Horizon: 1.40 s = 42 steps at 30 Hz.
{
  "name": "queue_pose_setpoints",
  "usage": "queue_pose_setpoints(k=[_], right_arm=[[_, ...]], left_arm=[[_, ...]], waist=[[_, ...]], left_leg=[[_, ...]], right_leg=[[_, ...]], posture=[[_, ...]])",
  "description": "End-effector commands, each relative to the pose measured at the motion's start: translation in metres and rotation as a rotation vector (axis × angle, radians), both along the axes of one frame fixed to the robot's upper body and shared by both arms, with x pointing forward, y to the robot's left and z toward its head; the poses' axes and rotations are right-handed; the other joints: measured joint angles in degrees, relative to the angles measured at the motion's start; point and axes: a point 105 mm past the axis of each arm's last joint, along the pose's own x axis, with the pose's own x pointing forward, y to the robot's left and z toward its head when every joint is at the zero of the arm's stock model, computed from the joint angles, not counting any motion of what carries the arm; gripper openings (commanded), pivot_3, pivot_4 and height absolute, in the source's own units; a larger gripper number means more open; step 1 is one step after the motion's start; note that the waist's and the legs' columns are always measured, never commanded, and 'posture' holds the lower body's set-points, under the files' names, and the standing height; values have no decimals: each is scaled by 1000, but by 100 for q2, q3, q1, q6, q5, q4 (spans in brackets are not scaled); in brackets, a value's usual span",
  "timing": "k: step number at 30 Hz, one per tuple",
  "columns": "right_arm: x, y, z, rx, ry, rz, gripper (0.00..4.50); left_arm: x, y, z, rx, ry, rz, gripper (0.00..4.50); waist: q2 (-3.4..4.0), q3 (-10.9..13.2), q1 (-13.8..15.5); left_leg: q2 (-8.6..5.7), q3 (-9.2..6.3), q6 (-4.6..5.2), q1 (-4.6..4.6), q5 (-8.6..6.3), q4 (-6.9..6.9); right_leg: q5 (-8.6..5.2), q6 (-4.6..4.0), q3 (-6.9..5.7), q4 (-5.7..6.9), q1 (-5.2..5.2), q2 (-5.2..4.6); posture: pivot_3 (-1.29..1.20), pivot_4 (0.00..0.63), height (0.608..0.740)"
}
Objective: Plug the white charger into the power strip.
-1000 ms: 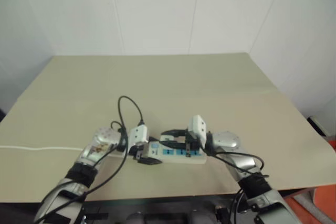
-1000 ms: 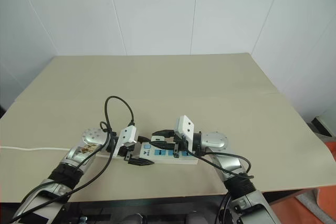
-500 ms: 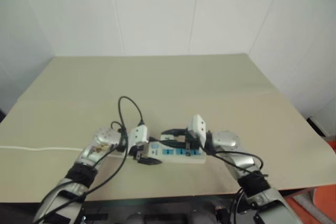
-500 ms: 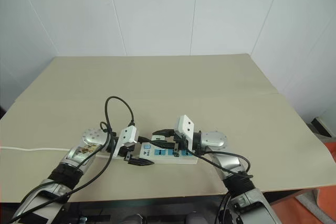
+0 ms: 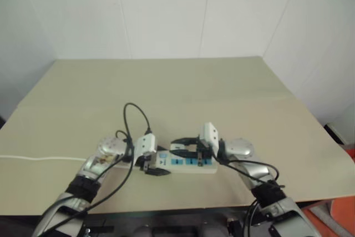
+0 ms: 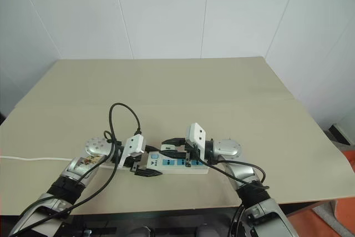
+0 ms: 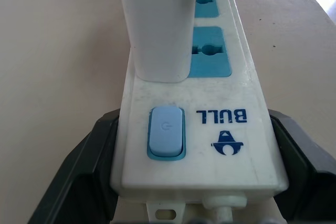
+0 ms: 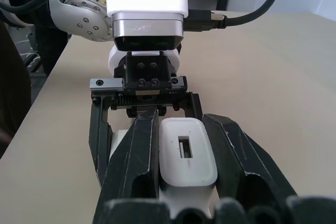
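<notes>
power strip (image 6: 176,164): near middle of table (image 6: 222,98), lying left-right | left gripper (image 7: 178,182): clamped on strip's left (switch) end | right gripper (image 8: 181,156): pinching white charger (image 8: 186,153); charger seated upright on strip beside switch

Bare lab: plain beige table (image 6: 222,87), white panelled walls (image 6: 161,9).

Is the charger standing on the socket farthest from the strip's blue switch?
No, the white charger stands on the power strip right beside the blue switch.
</notes>
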Motion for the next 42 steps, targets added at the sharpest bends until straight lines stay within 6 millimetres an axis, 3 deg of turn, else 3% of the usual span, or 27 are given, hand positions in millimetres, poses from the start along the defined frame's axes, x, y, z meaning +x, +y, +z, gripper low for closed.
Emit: queue_pose_setpoints(k=[1,9,19,26,27,29,36,42], right_arm=[[6,-43,-60,-202,176,-150,1194],[9,-31,-50,-186,148,-104,1194],[10,-32,-42,-190,118,-85,4479],[13,-49,-19,-169,56,-115,4479],[12,-52,-15,-170,46,-116,4500],[11,-58,-9,-169,31,-123,4500],[8,-84,20,-173,-31,-165,4500],[5,-121,42,-210,-77,-247,4500]], left_arm=[[-7,11,-14,85,37,-6,3307],[-3,8,-12,79,30,-8,3307],[-1,4,-15,70,34,2,3307],[3,-5,-15,26,25,18,3307],[3,-6,-14,13,22,22,4036],[5,-8,-7,-25,18,30,4483],[8,7,30,-97,-68,58,4483],[-2,34,61,-119,-100,50,4483]], waist=[[-1,0,1],[-2,1,-3],[-14,8,31],[-11,11,93],[-9,13,112],[-8,16,149],[3,64,165],[4,82,170]], left_leg=[[0,0,0,-1,0,0],[0,0,0,0,0,0],[0,0,1,-47,1,-2],[-8,3,0,-51,1,5],[-9,3,0,-55,1,6],[-9,6,0,-74,1,7],[-8,2,0,-122,1,4],[-9,3,1,-172,2,-1]], right_leg=[[0,0,0,-1,0,-1],[1,-2,-1,0,-1,-2],[3,-3,-5,8,-51,0],[2,-1,-3,4,-52,-8],[2,0,-3,2,-53,-9],[3,1,-2,2,-73,-10],[23,34,-6,3,-114,-3],[39,10,-6,3,-166,-4]], posture=[[0,150,740],[0,150,740],[0,150,740],[0,150,740],[0,150,740],[0,150,740],[0,150,740],[0,150,740]])
